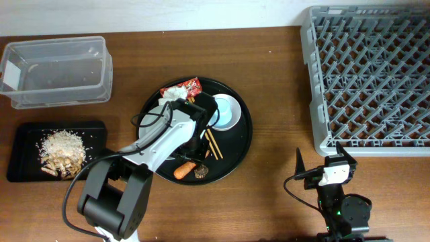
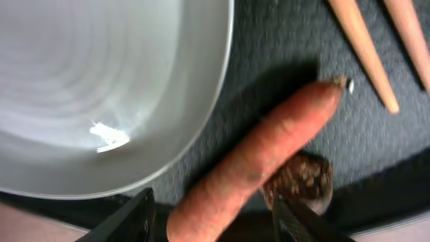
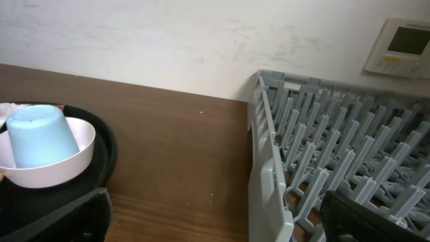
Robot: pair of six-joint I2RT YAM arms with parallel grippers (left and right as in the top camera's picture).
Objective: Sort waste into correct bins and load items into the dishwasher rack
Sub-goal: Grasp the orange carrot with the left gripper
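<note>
My left gripper is open, its two fingers on either side of the near end of the orange carrot, which lies on the round black tray. A small dark brown lump touches the carrot's right side. A pale grey dish with a glint of light on it lies to the left. The wooden chopsticks are at the upper right. In the overhead view the carrot, lump, red wrapper, white tissue and blue cup are on the tray. My right gripper is open and empty.
The clear box stands at the back left. The flat black tray in front of it holds rice scraps. The grey rack fills the right side, and its corner shows in the right wrist view.
</note>
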